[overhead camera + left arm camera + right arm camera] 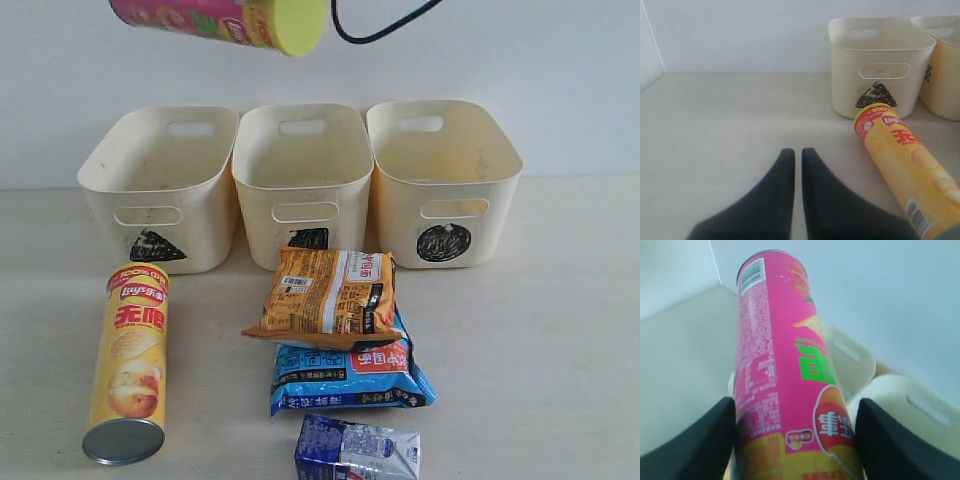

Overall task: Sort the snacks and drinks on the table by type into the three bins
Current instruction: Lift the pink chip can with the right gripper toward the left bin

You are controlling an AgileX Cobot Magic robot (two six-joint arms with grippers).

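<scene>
The left gripper [796, 152] has two black fingers [771, 197]. They are smooth and dull, wide at the back and thin at the rounded tips, like little fins. The right gripper [796, 407] has the same black fingers [702, 447], one on each side of the pink chip tube [782, 360]. A thin black cable [358, 42] makes a loop just beside that tube's yellow lid [298, 25].

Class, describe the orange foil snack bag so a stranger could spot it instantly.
Start at the pale beige table and find the middle cream plastic tub of three. Directly in front of it lies the orange foil bag. It alone is orange, overlapping the larger blue foil bag beneath it.
</scene>
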